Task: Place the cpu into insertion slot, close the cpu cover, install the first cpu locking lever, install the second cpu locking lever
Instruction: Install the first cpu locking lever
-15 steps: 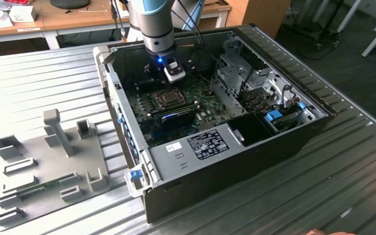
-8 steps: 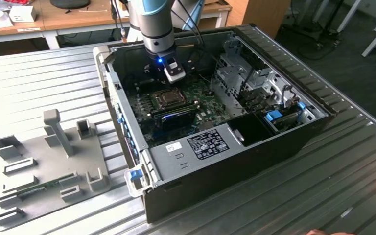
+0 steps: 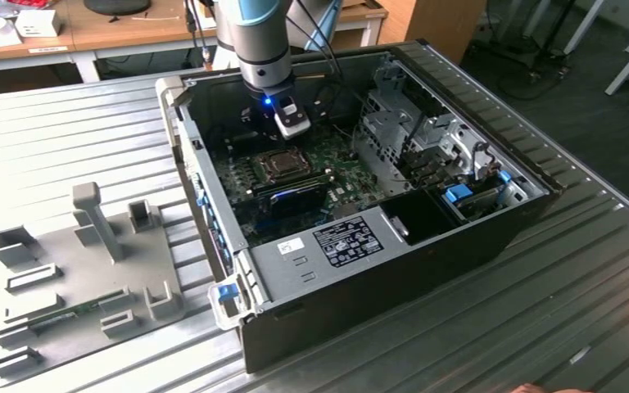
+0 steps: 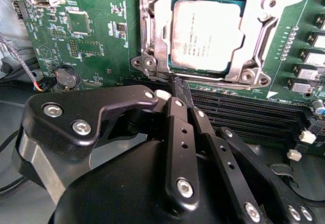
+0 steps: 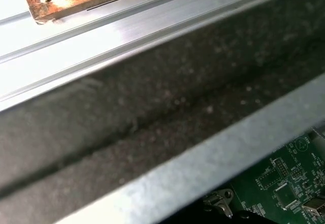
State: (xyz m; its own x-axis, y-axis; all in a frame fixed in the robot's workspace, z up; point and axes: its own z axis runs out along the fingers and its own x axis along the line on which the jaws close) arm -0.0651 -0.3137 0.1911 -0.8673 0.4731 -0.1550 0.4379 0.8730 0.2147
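In the second wrist view the cpu [image 4: 205,35] lies flat in the insertion slot [image 4: 152,56] on the green circuit board [image 4: 91,41], its grey top showing through the window of the cpu cover [image 4: 264,36], which lies down over it. A thin metal lever [image 4: 148,28] runs along one side of the socket. My gripper [image 4: 179,88] hangs just off the socket's edge, over the black memory slots [image 4: 238,112], fingers shut together with nothing between them. In the exterior view the gripper [image 3: 284,124] sits inside the open computer case, just behind the socket [image 3: 282,164].
The case walls [image 3: 200,188] and the drive cage [image 3: 418,139] close in around the board. A grey fixture plate [image 3: 85,270] with upright holders lies on the ribbed metal table at the exterior view's left. A metal case edge [image 5: 213,148] crosses the first wrist view.
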